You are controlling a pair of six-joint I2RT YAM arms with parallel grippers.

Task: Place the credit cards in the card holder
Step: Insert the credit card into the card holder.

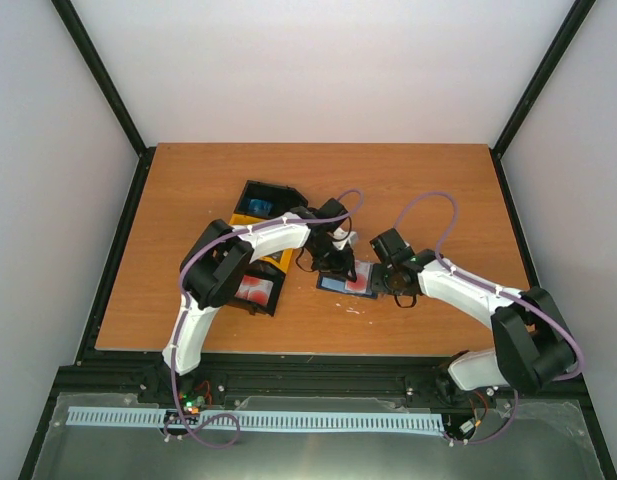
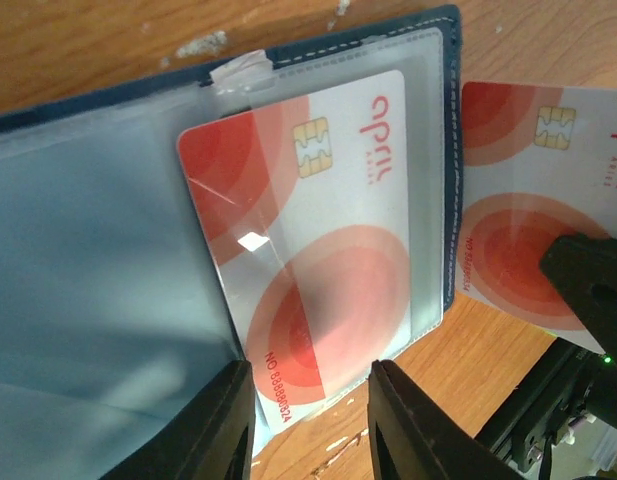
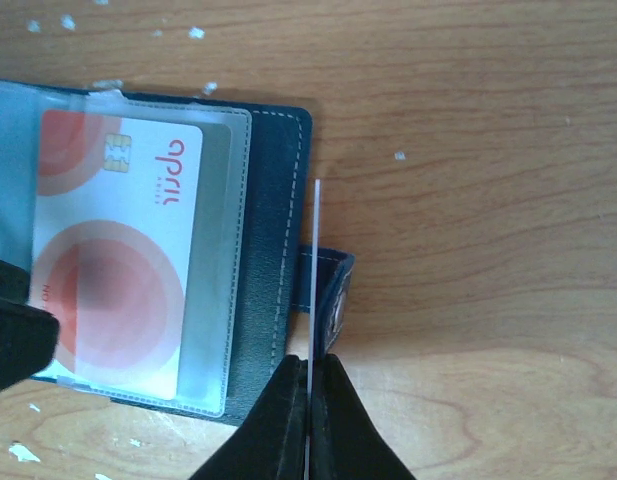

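Your left gripper [image 2: 310, 378] stands spread, its fingers [image 2: 233, 420] either side of the near end of the card [image 2: 318, 250]. That card lies most of the way inside the clear sleeve of the open wallet [image 2: 454, 150], with its left side sticking out. Only the left wrist view gives you the face of the second card [image 2: 518, 220], with its red rings and chip, just past the wallet's right edge.

The right wrist view shows that second card edge-on (a thin white line), pinched between the pressed-together fingers of your right gripper [image 3: 310, 362]. It stands just beside the snap tab [image 3: 331, 290]; you cannot tell whether the two touch. In the top view both cards are little more than a red patch. That view alone shows the bins [image 1: 260, 205], black and yellow, left of the wallet, the nearer one with red and white inside.

The table [image 1: 418, 190] is orange-brown wood flecked with white scuffs. Plain white walls [image 1: 318, 60] with black corner posts enclose it.

Both arms bend inward from their bases, elbows raised, and their wrists meet over the wallet near the table's middle.
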